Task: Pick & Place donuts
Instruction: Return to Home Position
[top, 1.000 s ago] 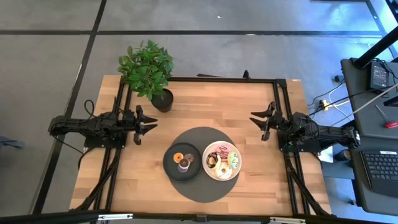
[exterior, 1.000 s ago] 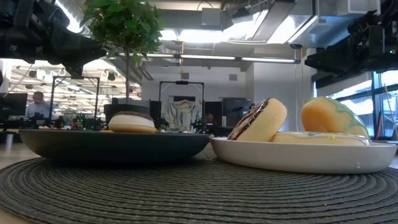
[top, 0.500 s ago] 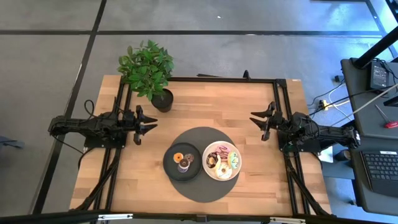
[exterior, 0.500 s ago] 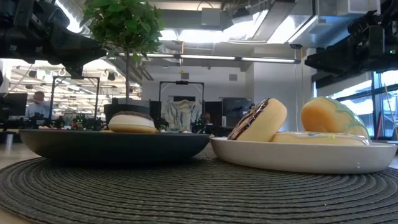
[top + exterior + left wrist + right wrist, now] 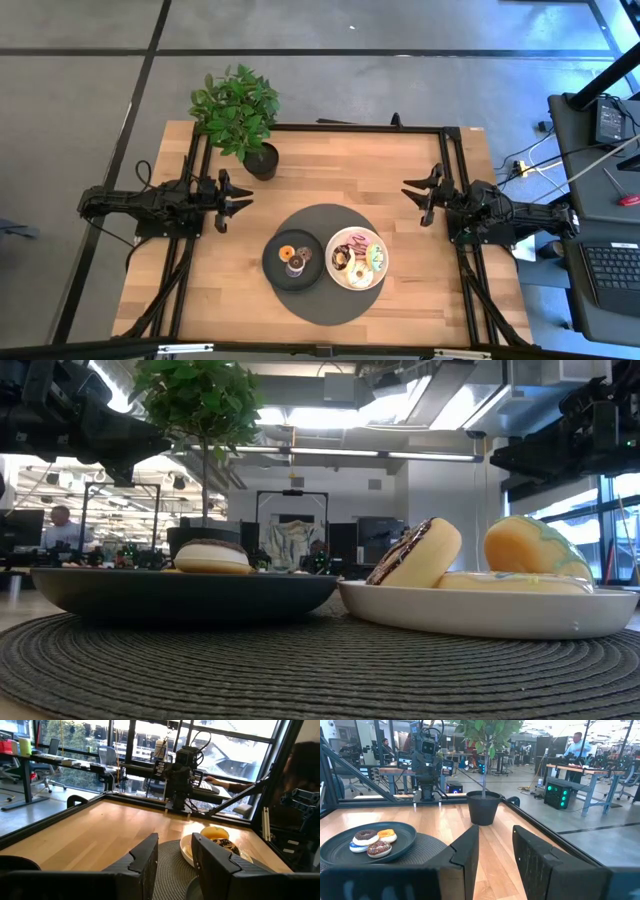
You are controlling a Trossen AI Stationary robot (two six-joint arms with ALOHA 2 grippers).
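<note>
Nearest the front edge lies the round woven mat point(image 5: 300, 670), and both plates sit on it, just beside each other. The dark plate point(image 5: 180, 595) carries the mini donuts point(image 5: 379, 849), four of them bunched together: orange, chocolate-topped, sprinkled brown and a blue-and-white one. The white plate point(image 5: 480, 615) holds the large donuts point(image 5: 358, 258). The chocolate one point(image 5: 415, 555) is propped on edge, the green-iced one point(image 5: 530, 548) tilts beside it, and the others lie flat beneath. No donut shows on the bare tabletop point(image 5: 420, 290), so I'd call the sorting done.

Further back are the arms. The left arm point(image 5: 140, 200) sits at the left edge and the right arm point(image 5: 510, 218) at the right. The left jaws and right jaws are both moderately parted, holding nothing, and face each other across the tabletop, well apart from the plates. From either side the donuts lie inward and toward the front. The left is nearer the dark plate, the right nearer the white. They're rings, so there is no long axis to line up. Both arms look parked, with little left to do but settle.

In the far left corner stands the potted plant point(image 5: 237, 110). In the room beyond, a person point(image 5: 577, 742) stands at a desk.
</note>
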